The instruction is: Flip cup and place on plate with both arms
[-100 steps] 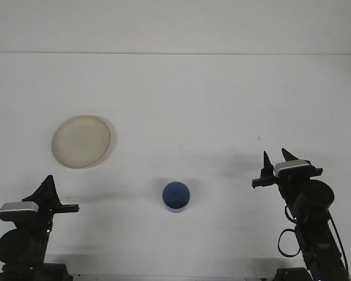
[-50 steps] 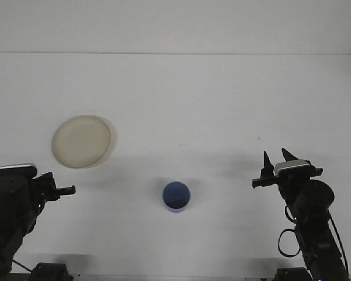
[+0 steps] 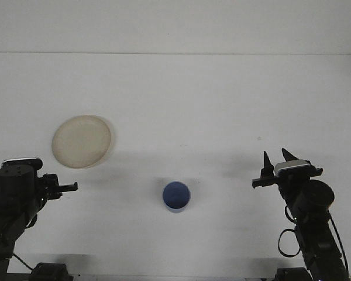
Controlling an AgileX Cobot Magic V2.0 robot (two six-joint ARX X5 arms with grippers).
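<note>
1. Left arm has swung and rolled since a second ago: its head was lower with fingers pointing up, now the left pincer (image 3: pixel 70 187) points sideways to the right, toward the middle. Right arm hasn't budged.
2. Left pincer state: I cannot tell, it's seen edge-on as one thin dark bar.
3. Right pincer (image 3: pixel 278 157) points up and away from me, two tips apart with a clear gap, so moderately wide, holding nothing.
4. Blue cup (image 3: pixel 176 196) sits on the white surface (image 3: pixel 193 99) roughly between the two arms, near the front edge, well apart from both pincers. I see a blue disc on top; can't tell whether that's the base or the inside.
5. Cream plate (image 3: pixel 81 141) lies flat, back-left of the cup, just beyond the left arm, nothing on it.
6. Handling guess: small cup, probably light and rigid, smooth wall so maybe slippery. I'd grip across the side wall mid-height, firmly but not crushing, leaving room for the other pincer at handover.
7. Task barely begun; no contact yet.
</note>
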